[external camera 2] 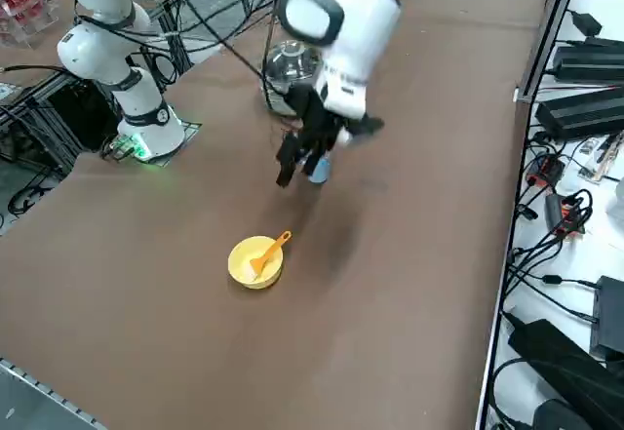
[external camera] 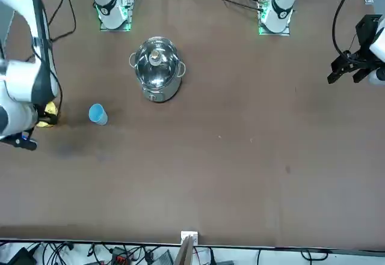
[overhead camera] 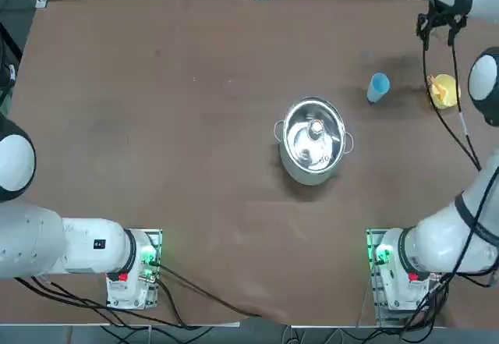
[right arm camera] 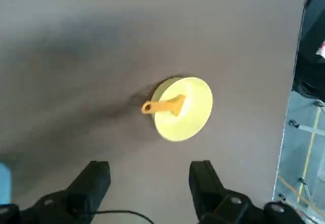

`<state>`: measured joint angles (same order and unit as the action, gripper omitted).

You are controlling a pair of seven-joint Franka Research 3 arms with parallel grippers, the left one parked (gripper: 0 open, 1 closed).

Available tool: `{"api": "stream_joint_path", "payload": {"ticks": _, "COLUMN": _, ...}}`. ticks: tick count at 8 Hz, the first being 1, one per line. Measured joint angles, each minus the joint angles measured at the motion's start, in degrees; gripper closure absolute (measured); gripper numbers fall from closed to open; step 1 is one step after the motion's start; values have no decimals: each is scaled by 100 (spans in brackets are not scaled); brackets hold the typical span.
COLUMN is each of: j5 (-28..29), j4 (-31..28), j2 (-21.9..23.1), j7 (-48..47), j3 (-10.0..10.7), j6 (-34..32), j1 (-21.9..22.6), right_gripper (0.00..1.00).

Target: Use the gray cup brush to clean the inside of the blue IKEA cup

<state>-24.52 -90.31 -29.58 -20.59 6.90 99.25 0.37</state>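
The yellow bowl (right arm camera: 195, 120) is the landmark. The right gripper (right arm camera: 151, 172) is above the table near it, fingers apart with nothing between them. The orange-handled brush (right arm camera: 161, 106) leans in the bowl, its looped end over the rim. Its handle lies ahead of the fingertips, long axis roughly along the finger-to-finger line; a grip across it would likely require a wrist turn. The light-blue plastic cup (overhead camera: 378, 86) stands left of the bowl, toward the lidded steel pot (overhead camera: 309, 160). Bristles and any gray part cannot be made out; the front view hides the brush.
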Motion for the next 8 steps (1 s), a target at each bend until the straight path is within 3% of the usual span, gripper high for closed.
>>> {"api": "stream_joint_path", "payload": {"ticks": 4, "j5": -851, "j4": -3, "j2": -793, "j7": -1577, "j3": -36, "j6": 315, "j1": 236, "right_gripper": 18}}
{"api": "stream_joint_path", "payload": {"ticks": 8, "j5": -1590, "j4": -1, "j2": -1268, "j7": -2338, "j3": -34, "j6": 344, "j1": 282, "right_gripper": 32}}
